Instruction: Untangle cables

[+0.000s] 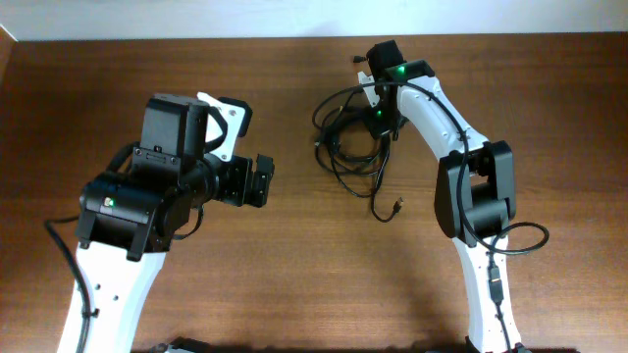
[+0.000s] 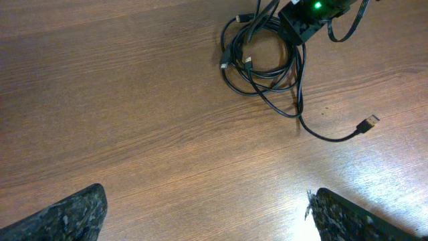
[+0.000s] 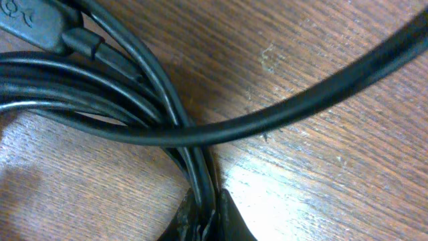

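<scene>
The cables (image 1: 351, 147) lie as a loose black coil at the back middle of the table, with one free plug end (image 1: 396, 206) trailing toward the front. They also show in the left wrist view (image 2: 261, 67), with the metallic plug (image 2: 368, 124) to the right. My right gripper (image 1: 381, 120) is down on the coil's right side. In the right wrist view its fingers (image 3: 204, 217) are shut on a few strands of the cables (image 3: 160, 100). My left gripper (image 1: 263, 180) hangs open and empty well left of the coil; its fingertips (image 2: 207, 214) stand wide apart.
The brown wooden table (image 1: 294, 275) runs under everything. The right arm's own thicker black cable (image 1: 515, 235) loops near its base at the front right. The left arm's body (image 1: 147, 196) fills the left middle.
</scene>
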Robot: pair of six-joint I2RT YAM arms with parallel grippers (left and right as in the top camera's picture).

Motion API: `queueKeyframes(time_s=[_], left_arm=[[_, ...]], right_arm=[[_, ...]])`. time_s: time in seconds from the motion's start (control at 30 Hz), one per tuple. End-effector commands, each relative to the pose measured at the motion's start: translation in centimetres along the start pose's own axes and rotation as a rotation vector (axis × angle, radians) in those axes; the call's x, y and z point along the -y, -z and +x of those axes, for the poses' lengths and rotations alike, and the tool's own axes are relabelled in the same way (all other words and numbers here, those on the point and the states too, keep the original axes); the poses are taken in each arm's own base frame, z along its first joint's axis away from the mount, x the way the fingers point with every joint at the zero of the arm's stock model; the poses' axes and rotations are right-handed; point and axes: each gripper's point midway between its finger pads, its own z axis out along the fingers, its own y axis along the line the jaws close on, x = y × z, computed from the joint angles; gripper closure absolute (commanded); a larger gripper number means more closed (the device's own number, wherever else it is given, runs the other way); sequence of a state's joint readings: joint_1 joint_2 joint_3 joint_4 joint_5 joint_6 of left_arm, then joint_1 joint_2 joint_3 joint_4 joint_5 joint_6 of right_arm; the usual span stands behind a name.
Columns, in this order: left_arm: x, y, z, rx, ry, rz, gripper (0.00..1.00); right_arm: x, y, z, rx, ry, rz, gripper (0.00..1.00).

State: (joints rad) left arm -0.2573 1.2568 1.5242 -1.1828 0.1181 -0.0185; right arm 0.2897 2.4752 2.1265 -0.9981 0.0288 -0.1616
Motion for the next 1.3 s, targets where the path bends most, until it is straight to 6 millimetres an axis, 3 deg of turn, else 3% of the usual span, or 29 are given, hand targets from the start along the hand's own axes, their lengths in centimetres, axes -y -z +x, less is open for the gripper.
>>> queueKeyframes(time_s=[0.0, 0.13, 0.63, 0.83, 0.93, 1.27], left_arm=[[0.0, 0.6, -0.5, 0.021, -0.018, -0.008, 0.01], [0.0, 0.5, -0.5, 0.02, -0.018, -0.008, 0.01], [-0.1, -0.2, -0.2, -0.014, -0.015, -0.008, 0.01], [-0.1, -0.2, -0.1, -0.017, -0.014, -0.008, 0.01], [-0.1, -0.2, -0.1, -0.017, -0.014, -0.008, 0.01], [-0.1, -0.3, -0.3, -0.008, -0.015, -0.008, 0.01]], right_arm=[[0.4, 3.0, -2.4, 0.08, 0.007, 0.022, 0.96], [0.6, 4.7, -3.2, 0.099, 0.006, 0.025, 0.96], [0.9, 8.1, -4.6, 0.141, 0.005, 0.032, 0.96], [1.2, 11.9, -6.0, 0.209, 0.003, 0.043, 0.96], [1.5, 14.8, -6.9, 0.261, 0.0, 0.051, 0.96], [1.8, 22.3, -7.4, 0.382, -0.008, 0.07, 0.96]])
